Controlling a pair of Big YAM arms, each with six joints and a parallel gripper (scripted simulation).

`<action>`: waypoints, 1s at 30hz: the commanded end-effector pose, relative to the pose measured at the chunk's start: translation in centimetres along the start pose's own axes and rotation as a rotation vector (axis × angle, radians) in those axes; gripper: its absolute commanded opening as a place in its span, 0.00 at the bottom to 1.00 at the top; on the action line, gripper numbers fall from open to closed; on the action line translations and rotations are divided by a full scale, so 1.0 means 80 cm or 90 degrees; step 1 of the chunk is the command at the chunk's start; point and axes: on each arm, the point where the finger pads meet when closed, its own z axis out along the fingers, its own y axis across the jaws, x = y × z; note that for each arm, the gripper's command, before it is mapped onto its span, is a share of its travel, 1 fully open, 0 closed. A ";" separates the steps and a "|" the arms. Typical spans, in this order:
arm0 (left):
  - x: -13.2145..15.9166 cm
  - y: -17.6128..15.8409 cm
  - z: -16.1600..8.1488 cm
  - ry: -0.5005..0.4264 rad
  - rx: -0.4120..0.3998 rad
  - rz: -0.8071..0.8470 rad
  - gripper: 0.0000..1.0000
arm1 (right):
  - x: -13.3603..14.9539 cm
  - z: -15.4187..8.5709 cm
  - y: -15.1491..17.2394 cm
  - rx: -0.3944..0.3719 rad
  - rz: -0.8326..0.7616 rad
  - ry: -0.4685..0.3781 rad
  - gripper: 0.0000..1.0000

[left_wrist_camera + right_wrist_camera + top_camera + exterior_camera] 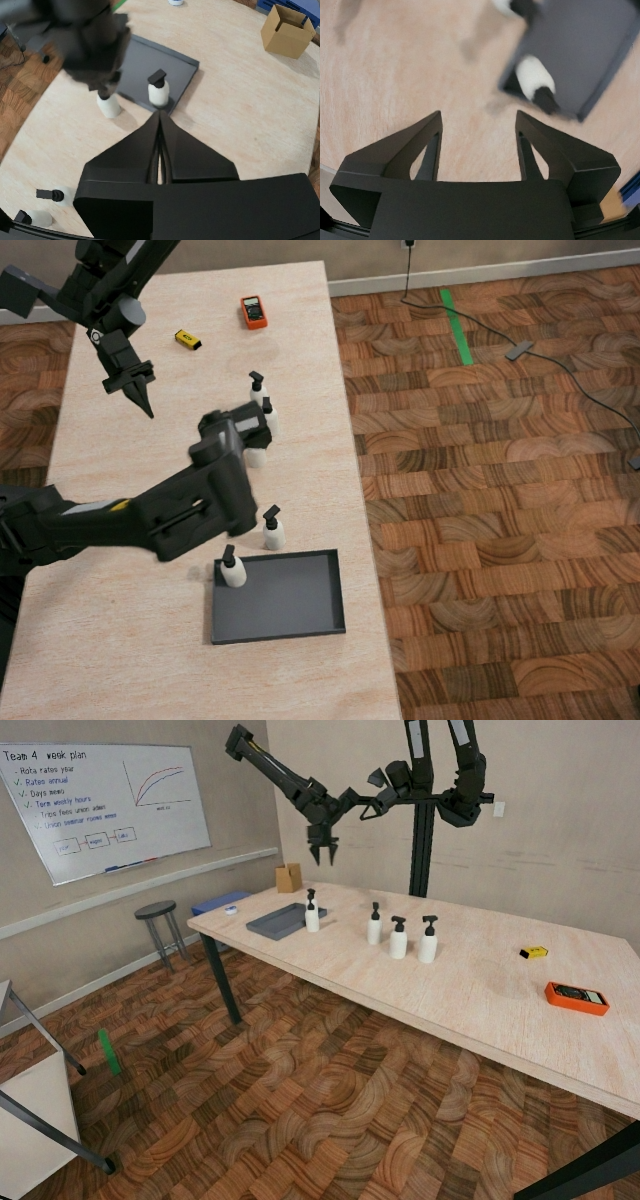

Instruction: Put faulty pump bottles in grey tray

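Observation:
One white bottle with a black pump (235, 573) (158, 96) (534, 77) stands upright in a corner of the grey tray (289, 601) (273, 924) (145, 62) (585, 45). A second bottle (274, 537) (312, 920) (109, 106) stands on the table just outside the tray. Three more, one bottle (256, 458) (374, 930), another bottle (272, 421) (398, 945) and a third bottle (258, 393) (428, 947), stand in a group farther along. My right gripper (324, 861) (478, 118) is partly open and empty, high above the table. My left gripper (151, 416) (159, 119) is shut and empty, away from the bottles.
A yellow box (187, 339) (534, 951) and an orange multimeter (253, 312) (576, 997) lie beyond the group of bottles. A cardboard box (288, 878) (287, 32) stands behind the tray. My right arm hides part of the table and one bottle's pump in the top view.

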 end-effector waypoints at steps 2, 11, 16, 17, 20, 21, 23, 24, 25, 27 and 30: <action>-0.008 0.001 0.002 -0.015 -0.004 -0.002 0.00 | -0.049 0.008 0.074 -0.005 -0.189 -0.006 0.51; -0.008 0.001 0.002 -0.015 -0.004 -0.002 0.00 | -0.121 0.031 0.176 -0.003 -0.407 -0.007 0.51; -0.008 0.001 0.002 -0.015 -0.004 -0.002 0.00 | -0.168 0.045 0.242 -0.001 -0.532 -0.008 0.51; -0.008 0.001 0.002 -0.015 -0.004 -0.002 0.00 | -0.176 0.048 0.253 -0.001 -0.553 -0.008 0.51; -0.008 0.001 0.002 -0.015 -0.004 -0.002 0.00 | -0.197 0.054 0.283 0.000 -0.607 -0.009 0.51; -0.008 0.001 0.002 -0.015 -0.004 -0.002 0.00 | -0.204 0.056 0.292 0.000 -0.621 -0.009 0.51; -0.008 0.001 0.002 -0.015 -0.004 -0.002 0.00 | -0.204 0.056 0.292 0.000 -0.621 -0.009 0.51; -0.008 0.001 0.002 -0.015 -0.004 -0.002 0.00 | -0.211 0.059 0.303 0.000 -0.640 -0.009 0.51; -0.008 0.001 0.002 -0.015 -0.004 -0.002 0.00 | -0.218 0.061 0.313 0.000 -0.656 -0.010 0.51; -0.008 0.001 0.002 -0.015 -0.004 -0.002 0.00 | -0.228 0.064 0.326 0.001 -0.678 -0.010 0.51; -0.008 0.001 0.002 -0.015 -0.004 -0.002 0.00 | -0.238 0.067 0.341 0.001 -0.700 -0.011 0.51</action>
